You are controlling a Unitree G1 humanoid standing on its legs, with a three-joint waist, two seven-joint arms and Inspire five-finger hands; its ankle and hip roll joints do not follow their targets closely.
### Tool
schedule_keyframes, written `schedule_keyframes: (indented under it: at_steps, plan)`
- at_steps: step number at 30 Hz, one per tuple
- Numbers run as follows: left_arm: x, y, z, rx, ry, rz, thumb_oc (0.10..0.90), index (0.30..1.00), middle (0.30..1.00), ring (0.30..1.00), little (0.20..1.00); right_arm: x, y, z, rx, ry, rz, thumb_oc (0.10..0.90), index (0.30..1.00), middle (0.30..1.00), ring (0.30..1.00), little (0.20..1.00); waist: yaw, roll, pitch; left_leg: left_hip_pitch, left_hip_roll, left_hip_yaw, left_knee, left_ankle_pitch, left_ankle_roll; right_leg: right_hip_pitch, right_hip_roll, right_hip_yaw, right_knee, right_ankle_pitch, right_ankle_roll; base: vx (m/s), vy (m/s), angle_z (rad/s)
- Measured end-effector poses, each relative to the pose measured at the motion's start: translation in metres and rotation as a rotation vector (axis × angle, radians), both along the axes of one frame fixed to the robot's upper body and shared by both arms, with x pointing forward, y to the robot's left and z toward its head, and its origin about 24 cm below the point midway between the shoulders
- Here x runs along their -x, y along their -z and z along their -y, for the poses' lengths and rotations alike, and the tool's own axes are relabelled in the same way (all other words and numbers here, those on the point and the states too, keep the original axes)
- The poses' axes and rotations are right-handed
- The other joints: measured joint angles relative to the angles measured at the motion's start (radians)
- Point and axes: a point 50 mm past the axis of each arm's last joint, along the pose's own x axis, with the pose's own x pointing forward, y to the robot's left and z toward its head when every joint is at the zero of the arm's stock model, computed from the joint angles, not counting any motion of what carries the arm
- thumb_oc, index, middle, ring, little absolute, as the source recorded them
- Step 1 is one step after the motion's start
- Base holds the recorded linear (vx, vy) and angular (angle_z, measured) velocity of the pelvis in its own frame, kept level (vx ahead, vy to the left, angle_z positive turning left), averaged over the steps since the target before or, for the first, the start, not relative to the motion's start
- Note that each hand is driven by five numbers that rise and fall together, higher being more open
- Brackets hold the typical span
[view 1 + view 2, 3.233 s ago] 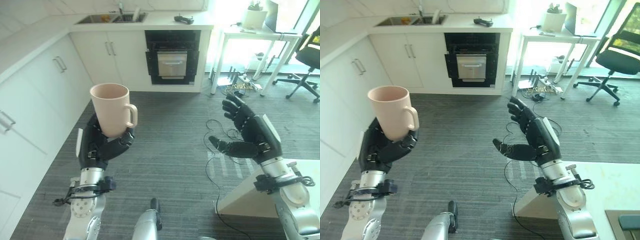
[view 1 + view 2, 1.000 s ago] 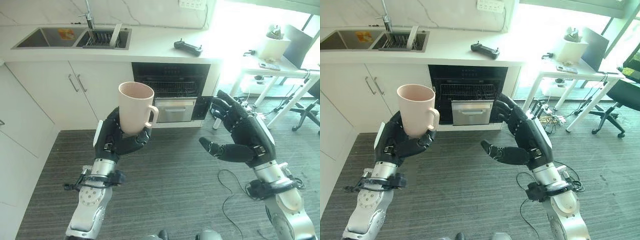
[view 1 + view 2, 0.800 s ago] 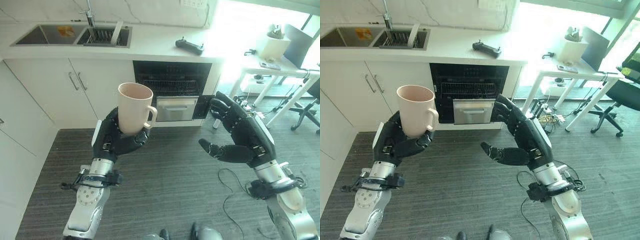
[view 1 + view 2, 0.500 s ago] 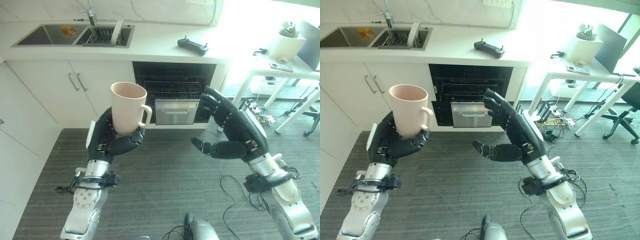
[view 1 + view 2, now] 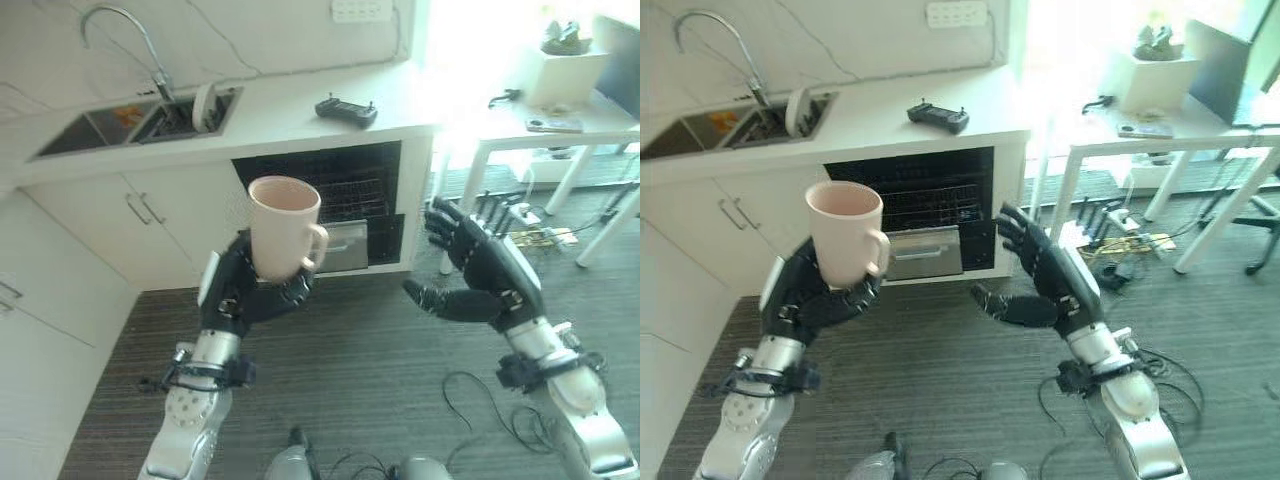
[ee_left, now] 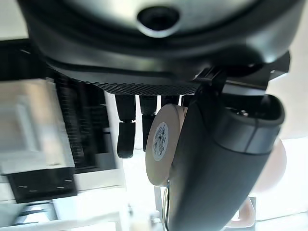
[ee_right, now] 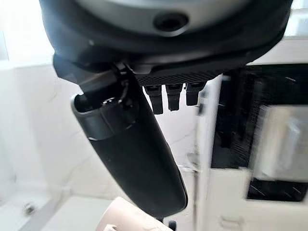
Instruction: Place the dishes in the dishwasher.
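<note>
- Left eye view: a pink mug (image 5: 284,226) is gripped upright by the curled left hand (image 5: 243,296), before the dishwasher (image 5: 340,208).
- The right hand (image 5: 486,281) is held spread, grasping nothing.

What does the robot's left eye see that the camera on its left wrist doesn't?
The left eye view takes in the sink, the tap, a black controller on the counter and the open right hand. The left wrist view adds a round sticker under the cup. Both share the cup, the left hand curled round it and the dark dishwasher beyond.
</note>
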Motion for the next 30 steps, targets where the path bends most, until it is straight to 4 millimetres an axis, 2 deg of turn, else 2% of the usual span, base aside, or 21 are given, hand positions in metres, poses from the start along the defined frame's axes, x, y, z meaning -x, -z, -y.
schedule_keyframes:
  at_steps: [1, 2, 3, 5, 6, 7, 10, 11, 15, 16, 18, 19, 20, 22, 23, 24, 25, 26, 28, 29, 30]
  plan:
    - [0.001, 0.001, -0.002, 0.000, -0.008, -0.002, 0.400, 0.300, 0.300, 0.300, 0.300, 0.003, 0.004, 0.003, 0.022, 0.002, -0.031, 0.800, 0.900, 0.900, 0.900, 0.900, 0.009, -0.008, 0.005, -0.002, 0.013, 0.034, -0.002, 0.017, 0.017, 0.039, 0.006, 0.002, -0.035, 0.017, 0.011, 0.36, 0.323, -0.45]
    - [0.001, -0.002, -0.004, -0.001, -0.017, 0.016, 0.400, 0.300, 0.300, 0.300, 0.300, 0.004, 0.003, 0.008, 0.035, 0.018, -0.027, 0.800, 0.900, 0.900, 0.900, 0.900, -0.008, -0.031, 0.005, 0.035, 0.009, 0.083, -0.002, 0.030, 0.025, 0.098, 0.006, 0.011, -0.087, 0.017, 0.024, 0.46, 0.443, -0.61]
    - [-0.001, -0.007, -0.007, -0.006, -0.023, 0.044, 0.400, 0.300, 0.300, 0.300, 0.300, 0.005, -0.003, 0.012, 0.030, 0.035, 0.000, 0.800, 0.900, 0.900, 0.900, 0.900, -0.012, -0.045, -0.001, 0.101, -0.015, 0.100, -0.003, 0.021, 0.059, 0.131, -0.004, 0.043, -0.122, 0.013, 0.054, 0.47, 0.454, -0.39]
    - [-0.004, -0.012, -0.009, -0.007, -0.034, 0.067, 0.400, 0.300, 0.300, 0.300, 0.300, 0.006, -0.009, 0.010, 0.026, 0.032, 0.028, 0.800, 0.900, 0.900, 0.900, 0.900, -0.030, -0.079, -0.005, 0.163, -0.068, 0.136, -0.056, 0.106, 0.113, 0.164, -0.050, 0.047, -0.140, 0.013, 0.100, 0.31, 0.338, -0.22]
    - [-0.006, -0.014, -0.010, -0.012, -0.038, 0.074, 0.400, 0.300, 0.300, 0.300, 0.300, 0.007, -0.012, 0.006, 0.010, 0.016, 0.047, 0.800, 0.900, 0.900, 0.900, 0.900, -0.031, -0.095, -0.008, 0.174, -0.094, 0.143, -0.032, 0.118, 0.121, 0.187, -0.080, 0.028, -0.147, 0.018, 0.122, 0.33, 0.342, -0.05]
    - [-0.007, -0.016, -0.009, -0.013, -0.037, 0.084, 0.400, 0.300, 0.300, 0.300, 0.300, 0.008, -0.014, 0.003, 0.004, 0.008, 0.059, 0.800, 0.900, 0.900, 0.900, 0.900, -0.033, -0.102, -0.008, 0.181, -0.113, 0.150, -0.027, 0.096, 0.131, 0.196, -0.102, 0.011, -0.151, 0.032, 0.142, 0.29, 0.298, 0.04]
    - [-0.015, -0.029, -0.008, -0.014, -0.039, 0.137, 0.400, 0.300, 0.300, 0.300, 0.300, 0.004, -0.023, -0.007, -0.020, -0.033, 0.108, 0.800, 0.900, 0.900, 0.900, 0.900, -0.023, -0.101, -0.009, 0.210, -0.170, 0.155, -0.030, 0.056, 0.170, 0.204, -0.174, -0.037, -0.123, 0.052, 0.162, 0.25, 0.244, 0.20]
    - [-0.018, -0.034, -0.009, -0.025, -0.050, 0.154, 0.400, 0.300, 0.300, 0.300, 0.300, 0.003, -0.025, -0.009, -0.023, -0.039, 0.116, 0.800, 0.900, 0.900, 0.900, 0.900, -0.005, -0.105, -0.011, 0.224, -0.190, 0.152, -0.037, 0.039, 0.189, 0.214, -0.174, -0.055, -0.134, 0.100, 0.166, 0.22, 0.195, 0.15]
    - [-0.019, -0.038, -0.015, -0.062, -0.076, 0.170, 0.400, 0.300, 0.300, 0.300, 0.300, 0.003, -0.031, -0.016, -0.040, -0.059, 0.145, 0.800, 0.900, 0.900, 0.900, 0.900, -0.002, -0.099, -0.019, 0.274, -0.216, 0.129, -0.070, 0.001, 0.199, 0.213, -0.186, -0.065, -0.071, 0.169, 0.208, 0.25, 0.222, 0.19]
    - [-0.019, -0.039, -0.015, -0.077, -0.082, 0.175, 0.400, 0.300, 0.300, 0.300, 0.300, 0.003, -0.031, -0.017, -0.051, -0.057, 0.146, 0.800, 0.900, 0.900, 0.900, 0.900, 0.000, -0.096, -0.019, 0.275, -0.220, 0.130, -0.053, -0.019, 0.227, 0.186, -0.187, -0.042, -0.004, 0.208, 0.213, 0.18, 0.177, 0.08]
    - [-0.019, -0.037, -0.014, -0.109, -0.077, 0.169, 0.400, 0.300, 0.300, 0.300, 0.300, 0.007, -0.023, -0.018, -0.078, -0.045, 0.114, 0.800, 0.900, 0.900, 0.900, 0.900, -0.014, -0.088, -0.019, 0.284, -0.231, 0.125, -0.036, -0.042, 0.245, 0.021, -0.199, 0.045, 0.278, 0.245, 0.226, 0.18, 0.070, 0.07]
    - [-0.018, -0.036, -0.014, -0.122, -0.075, 0.166, 0.400, 0.300, 0.300, 0.300, 0.300, 0.009, -0.018, -0.018, -0.074, -0.045, 0.093, 0.800, 0.900, 0.900, 0.900, 0.900, -0.019, -0.086, -0.018, 0.294, -0.235, 0.130, -0.034, -0.043, 0.233, -0.028, -0.202, 0.042, 0.320, 0.224, 0.212, 0.23, -0.057, 0.06]
    - [-0.017, -0.035, -0.014, -0.126, -0.078, 0.161, 0.400, 0.300, 0.300, 0.300, 0.300, 0.010, -0.017, -0.019, -0.059, -0.049, 0.086, 0.800, 0.900, 0.900, 0.900, 0.900, -0.023, -0.079, -0.018, 0.301, -0.237, 0.134, -0.041, -0.048, 0.222, -0.060, -0.202, 0.003, 0.287, 0.209, 0.187, 0.26, -0.138, -0.03]
    - [-0.017, -0.033, -0.015, -0.131, -0.081, 0.144, 0.400, 0.300, 0.300, 0.300, 0.300, 0.010, -0.017, -0.018, -0.016, -0.062, 0.079, 0.800, 0.900, 0.900, 0.900, 0.900, -0.030, -0.049, -0.020, 0.311, -0.238, 0.141, -0.087, -0.038, 0.190, -0.062, -0.172, -0.122, -0.005, 0.209, 0.143, 0.23, -0.238, -0.16]
    - [-0.016, -0.032, -0.018, -0.142, -0.089, 0.140, 0.400, 0.300, 0.300, 0.300, 0.300, 0.009, -0.015, -0.020, -0.027, -0.063, 0.071, 0.800, 0.900, 0.900, 0.900, 0.900, -0.024, -0.080, -0.013, 0.294, -0.232, 0.167, 0.003, -0.113, 0.024, -0.060, -0.178, -0.131, -0.170, 0.236, 0.135, 0.30, -0.368, -0.37]
    - [-0.020, -0.038, -0.024, -0.176, -0.102, 0.158, 0.400, 0.300, 0.300, 0.300, 0.300, 0.007, -0.019, -0.018, -0.029, -0.059, 0.102, 0.800, 0.900, 0.900, 0.900, 0.900, -0.026, -0.137, 0.003, 0.238, -0.204, 0.077, 0.252, -0.265, 0.185, -0.128, -0.285, -0.019, -0.150, 0.237, 0.213, 0.28, -0.323, -0.49]
    - [-0.020, -0.027, -0.023, -0.155, -0.126, 0.115, 0.400, 0.300, 0.300, 0.300, 0.300, 0.009, -0.012, -0.019, -0.040, -0.054, 0.070, 0.800, 0.900, 0.900, 0.900, 0.900, -0.027, -0.139, 0.003, 0.244, -0.208, 0.085, 0.265, -0.276, 0.185, -0.175, -0.290, 0.046, -0.109, 0.230, 0.212, 0.35, -0.369, -0.14]
    - [-0.021, -0.021, -0.020, -0.154, -0.121, 0.083, 0.400, 0.300, 0.300, 0.300, 0.300, 0.011, -0.009, -0.019, -0.050, -0.047, 0.057, 0.800, 0.900, 0.900, 0.900, 0.900, -0.046, -0.127, 0.009, 0.244, -0.205, 0.062, 0.251, -0.270, 0.186, -0.206, -0.274, 0.088, -0.094, 0.231, 0.213, 0.28, -0.295, 0.30]
    - [-0.021, -0.007, -0.006, -0.172, -0.048, 0.026, 0.400, 0.300, 0.300, 0.300, 0.300, 0.013, -0.006, -0.021, -0.067, -0.039, 0.046, 0.800, 0.900, 0.900, 0.900, 0.900, -0.090, -0.111, 0.015, 0.276, -0.221, -0.019, 0.155, -0.219, 0.178, -0.260, -0.235, 0.138, -0.131, 0.262, 0.219, 0.39, -0.491, 1.06]
    - [-0.017, -0.004, -0.004, -0.176, -0.026, 0.009, 0.400, 0.300, 0.300, 0.300, 0.300, 0.012, -0.006, -0.021, -0.061, -0.046, 0.047, 0.800, 0.900, 0.900, 0.900, 0.900, -0.083, -0.117, 0.014, 0.341, -0.232, -0.033, 0.089, -0.199, 0.147, -0.246, -0.229, 0.118, -0.145, 0.284, 0.201, 0.46, -0.682, 0.99]
    - [-0.015, -0.004, -0.006, -0.176, -0.032, 0.009, 0.400, 0.300, 0.300, 0.300, 0.300, 0.013, -0.008, -0.021, -0.056, -0.047, 0.050, 0.800, 0.900, 0.900, 0.900, 0.900, -0.070, -0.120, 0.013, 0.378, -0.236, -0.039, 0.066, -0.198, 0.141, -0.217, -0.211, 0.104, -0.174, 0.326, 0.183, 0.34, -0.551, 0.54]
